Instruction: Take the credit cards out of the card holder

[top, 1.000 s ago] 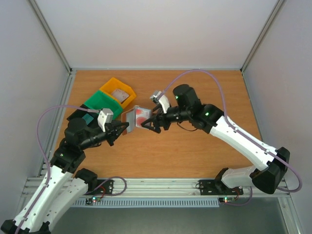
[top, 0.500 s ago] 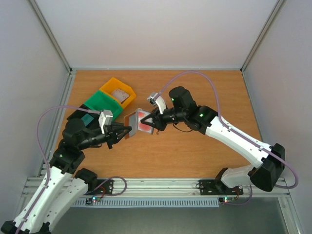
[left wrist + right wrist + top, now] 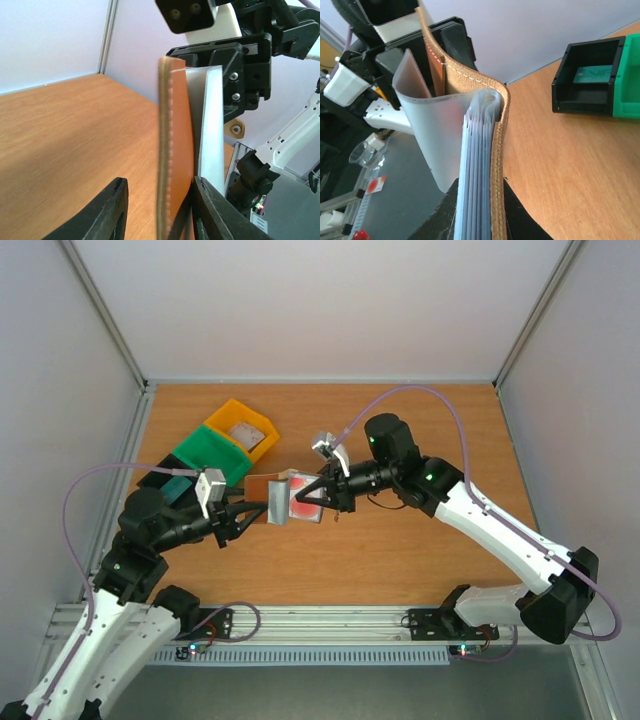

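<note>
**Card holder held above the table between two claws**

The table [image 3: 420,420] carries the left arm [image 3: 130,560] and the right arm [image 3: 480,520], which meet over its middle. The card holder [image 3: 262,486] hangs there in the air, opened out with its brown cover outward. The right claw [image 3: 480,205] pinches its outer edge, pale sleeves [image 3: 475,150] and cover together. The left claw [image 3: 159,192] stands spread around the free brown flap, with a gap on one side, so it grips nothing.

Risks, as judged:
- With one claw holding, the free flap may swing shut or twist the holder in the grip.
- The right claw squeezes the sleeves, so a card could jam when pulled.
- If the holder tilts, a loose card might slide out and drop.

Count:
- One table, two arms and two claws.
- Three bins side by side at the far left: one yellow bin [image 3: 222,418], one green bin [image 3: 205,452] and one black bin [image 3: 580,102].
- One card holder.
- Of the credit cards [image 3: 305,502], one red face shows; the number inside cannot be told.
</note>
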Robot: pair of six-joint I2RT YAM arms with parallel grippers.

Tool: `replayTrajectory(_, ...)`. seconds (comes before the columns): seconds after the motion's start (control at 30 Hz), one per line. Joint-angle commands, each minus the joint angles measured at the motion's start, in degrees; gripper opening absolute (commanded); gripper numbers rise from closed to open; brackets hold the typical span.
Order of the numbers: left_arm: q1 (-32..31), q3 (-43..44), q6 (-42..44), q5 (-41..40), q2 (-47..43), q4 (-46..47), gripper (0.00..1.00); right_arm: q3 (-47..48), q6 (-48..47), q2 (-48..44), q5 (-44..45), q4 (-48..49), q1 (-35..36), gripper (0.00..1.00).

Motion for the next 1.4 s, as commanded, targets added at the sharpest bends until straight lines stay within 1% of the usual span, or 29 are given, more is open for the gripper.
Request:
replayTrajectory(0.0,0.02,0.58,1.58,-4.29,-0.93,-1.41,0.37,1.81,-4.54,-2.26,-8.51,-2.33,0.41,0.01)
replayTrajectory(0.07,0.02,0.2,1.29,-4.27,-1.5,-1.42,0.43,2.24,-6.05,-2.26,-9.44,-4.62,0.4,0.01)
replayTrajectory(0.13,0.02,-0.04,1.63,-5.4,-2.01,-2.28,0.53,2.47,-7.55,-2.51,-8.66,-6.59,0.45,0.01)
replayTrajectory(0.2,0.02,-0.19,2.26,-10.28,-2.5,-4.14,0.59,2.84,-6.67,-2.74,-4.37,-7.71,0.4,0.01)
replayTrajectory(0.23,0.02,-0.14,2.44,-14.06,-2.66,-5.39,0.6,3.18,-5.19,-2.71,-0.33,-7.77,0.45,0.01)
replayTrajectory(0.3,0.12,-0.15,3.26,-21.22,-3.24,-7.66,0.63,4.43,-0.44,-1.87,11.82,-8.52,0.39,0.01)
replayTrajectory(0.33,0.25,-0.38,3.9,-23.38,-3.76,-8.29,0.64,5.78,2.0,-0.75,19.77,-9.97,0.46,0.01)
replayTrajectory(0.4,0.36,-0.63,6.25,-25.89,-5.19,-9.34,0.66,8.7,7.82,2.01,36.72,-15.47,0.69,0.01)
replayTrajectory(0.47,0.41,-0.76,7.68,-26.59,-6.45,-9.99,0.67,11.62,12.69,5.42,53.34,-21.36,1.1,0.01)
replayTrajectory(0.5,0.45,-0.69,7.95,-25.88,-7.19,-10.14,0.67,13.12,13.85,7.4,57.89,-24.08,2.09,0.01)
replayTrajectory(0.53,0.46,-0.53,8.2,-23.84,-7.69,-10.29,0.67,14.75,14.62,9.25,65.3,-26.4,3.39,0.01)
replayTrajectory(0.57,0.46,-0.14,8.27,-19.36,-8.2,-10.03,0.67,17.16,14.96,11.92,68.48,-28.44,5.23,0.01)
replayTrajectory(0.6,0.46,0.06,8.34,-14.77,-8.46,-9.45,0.67,18.99,15.25,13.78,70.9,-29.89,6.67,0.01)
replayTrajectory(0.63,0.46,0.14,7.93,-8.35,-8.58,-7.92,0.65,20.83,15.3,15.65,72.86,-31.14,8.12,0.01)
replayTrajectory(0.7,0.38,-1.02,4.9,4.91,-7.92,-1.33,0.62,25.02,15.35,19.4,75.89,-33.43,10.71,0.01)
replayTrajectory(0.73,0.23,-2.51,1.96,9.73,-7.12,4.72,0.62,27.45,15.16,21.25,76.35,-34.75,11.75,0.01)
replayTrajectory(0.77,0.05,-4.16,-5.43,11.87,-5.99,10.09,0.61,29.46,14.64,23.11,75.74,-35.12,12.63,0.01)
replayTrajectory(0.8,-0.21,-5.83,-11.7,11.95,-4.14,14.66,0.6,30.99,13.89,24.51,74.22,-34.93,13.41,0.01)
replayTrajectory(0.83,-0.5,-6.83,-15.7,11.02,-1.96,16.92,0.58,32.18,13.28,25.51,72.04,-34.36,13.82,0.01)
replayTrajectory(0.87,-0.84,-7.26,-19.02,9.56,1.07,17.63,0.56,32.74,12.57,26.01,67.97,-33.46,14.08,0.01)
replayTrajectory(0.97,-1.42,-7.06,-18.87,3.69,5.36,14.17,0.48,32.52,10.59,25.25,58.92,-30.16,14.14,0.01)
replayTrajectory(1.07,-1.72,-7.51,-17.54,3.23,6.68,14.01,0.48,29.95,9.5,22.9,54.0,-27.78,14.1,0.01)
replayTrajectory(1.13,-1.82,-8.21,-18.09,1.82,6.81,13.03,0.47,29.53,8.1,22.09,50.91,-27.58,14.1,0.01)
replayTrajectory(1.23,-1.75,-8.27,-17.36,-3.09,6.58,7.09,0.47,28.65,4.68,21.67,42.03,-25.66,14.11,0.01)
replayTrajectory(1.3,-1.55,-7.2,-15.12,-6.49,5.85,2.24,0.45,28.02,2.14,21.44,38.31,-24.64,14.1,0.01)
replayTrajectory(1.37,-1.14,-5.9,-11.93,-6.81,4.7,-1.74,0.44,27.26,0.13,20.88,35.66,-24.54,14.04,0.01)
